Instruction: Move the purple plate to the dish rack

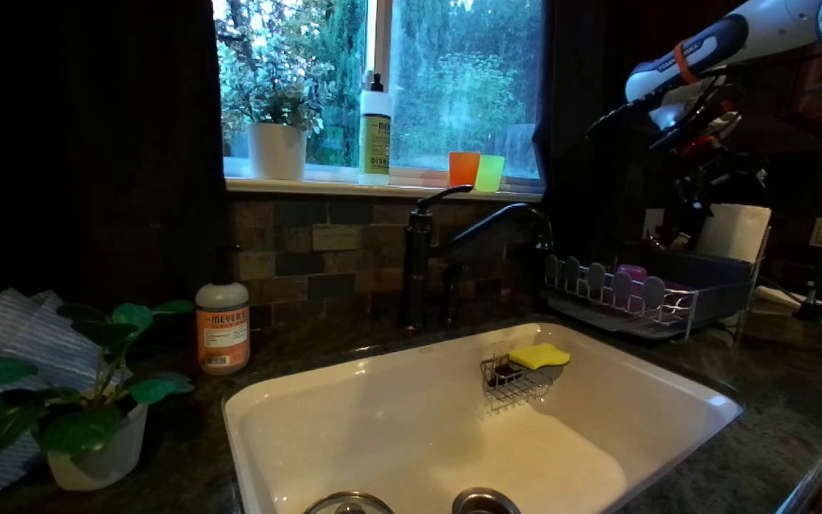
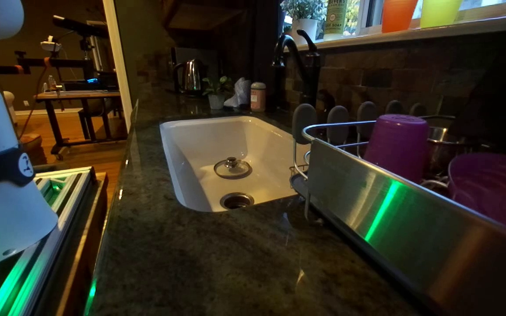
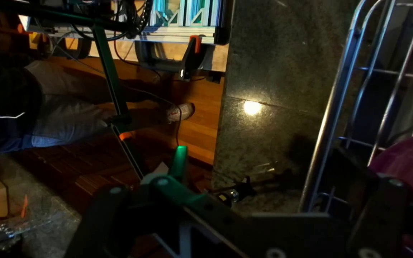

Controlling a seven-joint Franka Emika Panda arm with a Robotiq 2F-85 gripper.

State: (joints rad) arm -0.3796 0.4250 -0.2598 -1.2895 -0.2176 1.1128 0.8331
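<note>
The dish rack (image 1: 723, 289) stands on the counter right of the white sink. Its steel side panel (image 2: 358, 184) shows up close in an exterior view, and its rail (image 3: 330, 118) in the wrist view. A round purple piece with a raised rim, apparently the purple plate (image 2: 494, 188), sits inside the rack, cut off by the frame edge. Part of it shows at the right of the wrist view (image 3: 411, 161). In an exterior view the rack wall hides it. My gripper (image 1: 728, 190) is above the rack, empty, with its fingers apart (image 3: 285, 166).
A purple cup (image 2: 398, 142) stands upside down in the rack. The white sink (image 1: 382, 400) holds a glass lid (image 2: 232, 168) and a wire caddy with a yellow sponge (image 1: 539, 355). A black faucet (image 1: 419, 271) rises behind it. Soap (image 1: 222, 328) and a plant (image 1: 97, 450) stand left.
</note>
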